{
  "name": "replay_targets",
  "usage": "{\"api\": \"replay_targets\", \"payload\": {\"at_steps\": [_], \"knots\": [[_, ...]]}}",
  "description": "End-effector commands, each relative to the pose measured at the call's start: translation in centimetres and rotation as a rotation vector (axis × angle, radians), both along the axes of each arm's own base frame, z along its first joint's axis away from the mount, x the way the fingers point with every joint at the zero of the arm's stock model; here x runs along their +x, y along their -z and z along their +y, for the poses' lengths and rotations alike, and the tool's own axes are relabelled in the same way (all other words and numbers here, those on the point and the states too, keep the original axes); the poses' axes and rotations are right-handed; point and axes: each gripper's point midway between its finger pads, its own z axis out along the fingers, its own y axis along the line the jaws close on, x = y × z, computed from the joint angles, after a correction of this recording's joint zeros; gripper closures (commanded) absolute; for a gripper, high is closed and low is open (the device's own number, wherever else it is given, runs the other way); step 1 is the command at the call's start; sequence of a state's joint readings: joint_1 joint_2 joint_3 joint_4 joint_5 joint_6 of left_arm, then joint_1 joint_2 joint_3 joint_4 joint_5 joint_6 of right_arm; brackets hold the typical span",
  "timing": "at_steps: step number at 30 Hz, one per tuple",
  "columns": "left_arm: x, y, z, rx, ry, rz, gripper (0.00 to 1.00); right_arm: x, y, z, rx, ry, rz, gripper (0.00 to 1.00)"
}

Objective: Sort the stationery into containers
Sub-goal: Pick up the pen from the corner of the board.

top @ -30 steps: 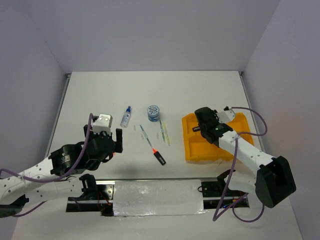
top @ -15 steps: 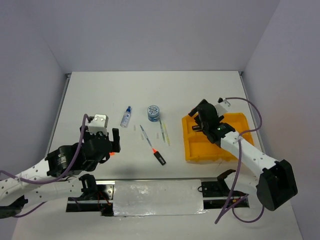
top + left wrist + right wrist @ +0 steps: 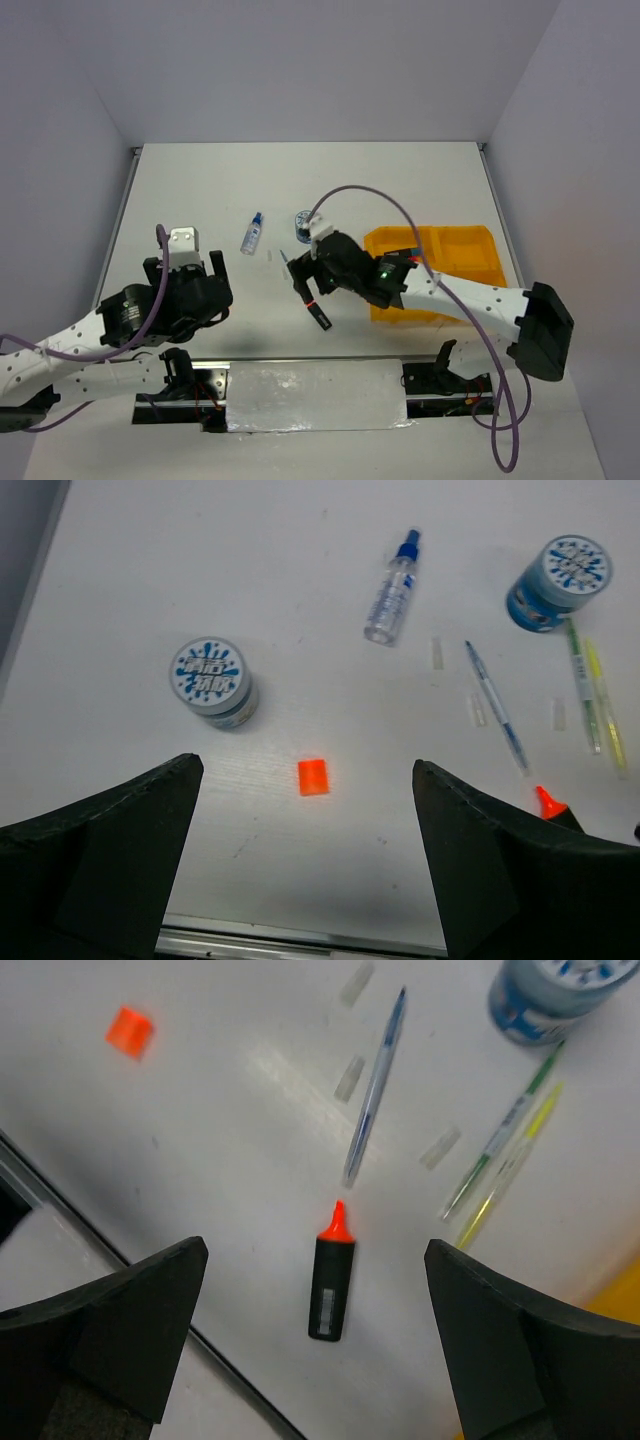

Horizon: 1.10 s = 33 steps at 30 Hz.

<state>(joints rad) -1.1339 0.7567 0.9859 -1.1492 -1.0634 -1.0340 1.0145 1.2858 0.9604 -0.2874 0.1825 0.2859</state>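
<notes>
The right tool (image 3: pixel 313 1260) is hanging over the middle of the tabletop (image 3: pixel 400 190) with its fingers spread wide and nothing between them. It's hovering right above a short black highlighter (image 3: pixel 332 1295) that's lying flat, orange end pointing away from the arm bases. A thin blue pen (image 3: pixel 375 1085) is lying just beyond that orange end, and a green pen (image 3: pixel 500 1140) and a yellow one (image 3: pixel 515 1170) are sitting side by side off to the right, near a blue-white pot (image 3: pixel 545 995).

The left tool (image 3: pixel 307 770) is gaping wide open too, gripping nothing. It's hanging over a tiny orange cube (image 3: pixel 313 777), with a second blue-white pot (image 3: pixel 212 680) standing just to the left of the cube and a blue-capped clear bottle (image 3: pixel 391 590) lying on its side further out.

The orange-yellow tray (image 3: pixel 470 255) is sitting on the right side of the tabletop, well apart from all that stationery, with the right arm reaching across its near left part.
</notes>
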Motion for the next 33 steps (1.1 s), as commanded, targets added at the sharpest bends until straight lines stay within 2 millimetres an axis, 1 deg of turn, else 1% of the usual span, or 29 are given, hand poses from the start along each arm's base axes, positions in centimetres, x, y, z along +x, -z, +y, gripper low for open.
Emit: {"api": "replay_targets", "payload": {"at_steps": [1,2,3,4,5,6,9,10,12,13,16,22,25,28,29,31,32,33], "knots": [[-0.2,-0.9,2.4,0.018,-0.126,-0.028,0.01,-2.3,3.5,-0.3,-0.186,-0.113,0.002,0.03],[-0.2,-1.0,2.6,0.003,-0.150,-0.034,0.01,-3.0,4.5,0.0,-0.202,-0.148,0.019,0.06],[-0.3,-0.9,2.7,0.004,-0.150,-0.033,0.01,-3.4,5.8,0.2,-0.228,-0.166,0.037,0.11],[-0.2,-1.0,2.4,-0.011,-0.142,-0.036,0.01,-4.2,6.5,0.6,-0.245,-0.189,0.043,0.14],[-0.2,-1.0,2.3,0.001,-0.131,-0.033,0.01,-4.4,7.2,0.7,-0.265,-0.187,0.046,0.18],[-0.2,-0.9,2.3,-0.002,-0.131,-0.034,0.01,-4.5,8.3,0.7,-0.299,-0.182,0.057,0.22],[-0.2,-0.9,2.2,-0.002,-0.118,-0.033,0.01,-4.9,9.9,0.8,-0.342,-0.176,0.071,0.26],[-0.1,-0.9,2.0,-0.004,-0.109,-0.033,0.01,-4.9,10.7,0.8,-0.356,-0.178,0.082,0.27],[0.0,-0.9,1.5,-0.001,-0.088,-0.030,0.01,-4.9,11.3,1.2,-0.358,-0.179,0.093,0.32],[0.0,-0.8,1.4,0.002,-0.088,-0.027,0.01,-4.9,12.1,1.0,-0.377,-0.174,0.102,0.33],[0.1,-0.6,1.0,0.021,-0.074,-0.016,0.01,-4.8,13.2,0.6,-0.404,-0.152,0.113,0.34],[0.4,-0.2,0.2,0.049,-0.048,0.002,0.01,-5.0,14.2,0.2,-0.403,-0.130,0.131,0.35],[0.4,-0.1,-0.1,0.053,-0.038,0.007,0.01,-5.3,15.3,-0.4,-0.420,-0.118,0.163,0.36],[0.5,0.0,-0.3,0.049,-0.027,0.008,0.01,-5.9,16.7,-0.8,-0.416,-0.117,0.220,0.42],[0.4,0.1,-0.4,0.047,-0.023,0.011,0.01,-6.2,17.1,-0.8,-0.411,-0.126,0.245,0.47],[0.5,0.2,-0.9,0.029,-0.004,0.025,0.01,-6.6,17.8,-0.8,-0.416,-0.133,0.267,0.54],[0.5,0.5,-1.2,0.020,0.003,0.039,0.01,-6.9,18.1,-0.8,-0.419,-0.138,0.279,0.68],[0.6,1.0,-2.1,-0.027,0.024,0.069,0.01,-7.0,18.5,-1.0,-0.428,-0.127,0.294,1.00]]}}
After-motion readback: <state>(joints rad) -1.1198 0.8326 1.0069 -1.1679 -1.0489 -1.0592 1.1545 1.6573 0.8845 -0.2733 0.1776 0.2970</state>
